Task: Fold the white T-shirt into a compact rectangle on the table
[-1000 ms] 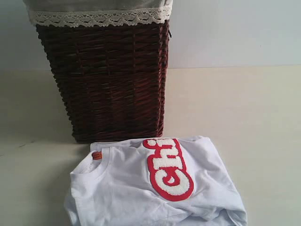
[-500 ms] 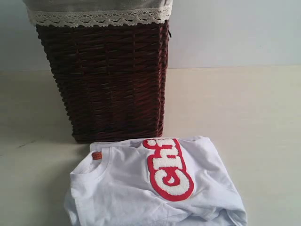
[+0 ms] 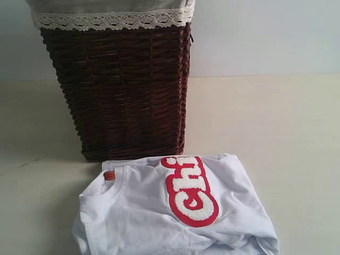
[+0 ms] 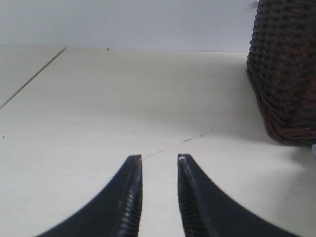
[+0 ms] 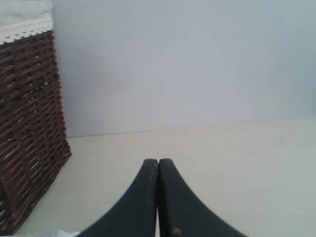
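The white T-shirt lies folded on the table in front of the basket, its red-outlined lettering facing up and a small orange neck tag at its left. A sliver of it shows in the right wrist view. Neither gripper appears in the exterior view. My left gripper is open over bare table, nothing between its black fingers. My right gripper is shut with nothing in it, pointing over the table toward the wall.
A tall dark wicker basket with a cream lace-trimmed liner stands just behind the shirt; it also shows as the basket in the left wrist view and the basket in the right wrist view. A pale wall backs the table.
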`<state>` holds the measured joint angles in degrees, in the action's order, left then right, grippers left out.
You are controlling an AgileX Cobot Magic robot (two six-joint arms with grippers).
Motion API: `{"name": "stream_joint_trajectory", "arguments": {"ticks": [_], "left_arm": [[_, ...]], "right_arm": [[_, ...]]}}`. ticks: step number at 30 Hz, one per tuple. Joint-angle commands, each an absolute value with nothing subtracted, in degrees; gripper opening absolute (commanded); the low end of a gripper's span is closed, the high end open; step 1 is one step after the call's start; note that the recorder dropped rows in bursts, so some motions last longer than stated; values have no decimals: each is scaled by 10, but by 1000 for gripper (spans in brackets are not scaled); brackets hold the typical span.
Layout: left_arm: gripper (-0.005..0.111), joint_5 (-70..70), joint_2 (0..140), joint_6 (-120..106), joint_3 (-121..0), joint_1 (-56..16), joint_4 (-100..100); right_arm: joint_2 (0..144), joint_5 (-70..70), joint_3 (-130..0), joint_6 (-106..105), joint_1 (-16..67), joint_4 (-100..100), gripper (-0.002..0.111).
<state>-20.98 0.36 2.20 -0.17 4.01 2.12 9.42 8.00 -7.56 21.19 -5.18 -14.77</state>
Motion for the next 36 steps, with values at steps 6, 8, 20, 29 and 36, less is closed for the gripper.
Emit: {"name": "stream_joint_trajectory", "arguments": {"ticks": [6, 8, 20, 29, 36], "left_arm": [[27, -204, 0, 22, 0, 42, 23], [27, -204, 0, 22, 0, 42, 23], [27, -204, 0, 22, 0, 42, 23], [27, -204, 0, 21, 0, 42, 23], [27, -204, 0, 21, 0, 42, 23]], "right_arm": [[27, 80, -1, 205, -112, -87, 0], [27, 98, 0, 193, -112, -90, 0], [27, 162, 0, 97, -112, -63, 0], [27, 165, 0, -9, -112, 12, 0], [27, 167, 0, -34, -112, 14, 0]]}}
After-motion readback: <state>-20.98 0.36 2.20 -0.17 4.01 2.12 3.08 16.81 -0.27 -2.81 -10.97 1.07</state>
